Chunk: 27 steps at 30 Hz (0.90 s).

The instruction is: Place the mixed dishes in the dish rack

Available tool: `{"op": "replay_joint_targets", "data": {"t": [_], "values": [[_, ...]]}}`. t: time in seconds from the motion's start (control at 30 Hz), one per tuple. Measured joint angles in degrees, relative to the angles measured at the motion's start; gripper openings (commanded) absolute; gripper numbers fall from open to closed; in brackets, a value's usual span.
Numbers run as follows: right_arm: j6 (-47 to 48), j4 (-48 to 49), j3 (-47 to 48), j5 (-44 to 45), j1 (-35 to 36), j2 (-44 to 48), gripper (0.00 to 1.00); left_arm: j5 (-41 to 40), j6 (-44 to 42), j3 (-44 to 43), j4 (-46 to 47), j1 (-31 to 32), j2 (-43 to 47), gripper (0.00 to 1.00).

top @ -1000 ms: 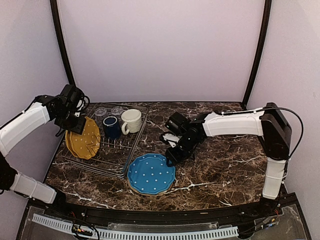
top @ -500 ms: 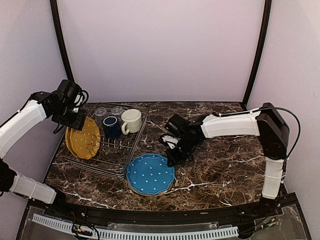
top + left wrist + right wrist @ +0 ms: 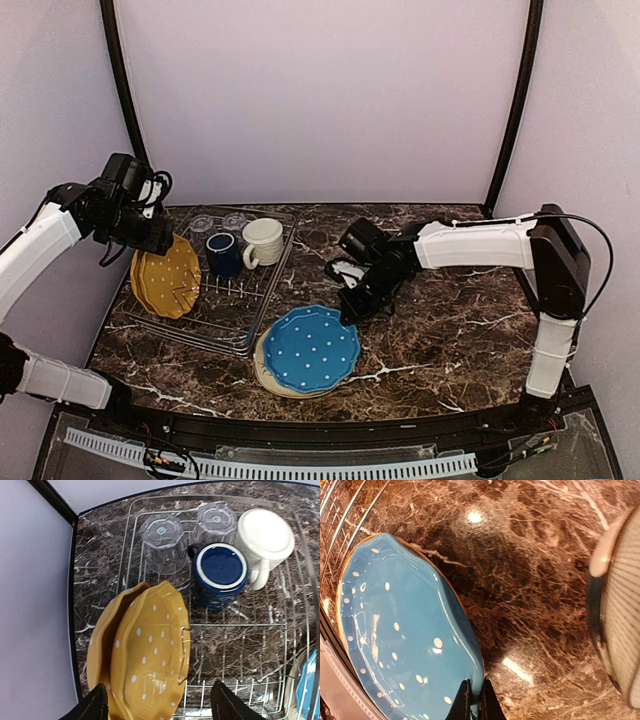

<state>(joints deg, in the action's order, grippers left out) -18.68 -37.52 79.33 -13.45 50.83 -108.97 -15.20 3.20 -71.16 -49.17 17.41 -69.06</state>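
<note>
My right gripper (image 3: pixel 350 305) is shut on the rim of the blue white-dotted plate (image 3: pixel 311 348), holding it tilted above a cream plate (image 3: pixel 268 374) on the table; the pinched rim shows in the right wrist view (image 3: pixel 475 700). Two yellow dotted plates (image 3: pixel 168 277) stand on edge in the left end of the dish rack (image 3: pixel 232 322). The navy mug (image 3: pixel 222 254), the cream ribbed mug (image 3: pixel 264 241) and two clear tumblers (image 3: pixel 162 542) stand in the rack's back part. My left gripper (image 3: pixel 150 232) is open and empty above the yellow plates (image 3: pixel 150 655).
The marble table (image 3: pixel 450 320) stretches to the right of the blue plate. A black frame post (image 3: pixel 122 90) stands behind the left arm. The table's front edge (image 3: pixel 300 425) lies close to the plates.
My right gripper has lifted the blue plate's far rim and shifted it right, uncovering the cream plate beneath. My left gripper has risen and drawn back from the yellow plates.
</note>
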Motion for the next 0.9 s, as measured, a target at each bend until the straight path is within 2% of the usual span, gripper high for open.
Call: {"op": "replay_joint_targets", "data": {"t": [0.43, 0.7, 0.9], "values": [[-1.6, 1.1, -4.9, -3.5, -7.4, 10.5, 0.0, 24.4, 9.0, 7.1, 12.4, 1.3, 5.4, 0.74], [-3.1, 3.0, -4.9, -6.3, -8.2, 12.1, 0.0, 35.7, 17.0, 12.1, 22.3, 8.2, 4.4, 0.76], [-3.4, 3.4, -4.1, -6.7, -8.3, 12.1, 0.0, 41.9, 23.7, 16.1, 30.1, 11.5, 2.0, 0.83]]}}
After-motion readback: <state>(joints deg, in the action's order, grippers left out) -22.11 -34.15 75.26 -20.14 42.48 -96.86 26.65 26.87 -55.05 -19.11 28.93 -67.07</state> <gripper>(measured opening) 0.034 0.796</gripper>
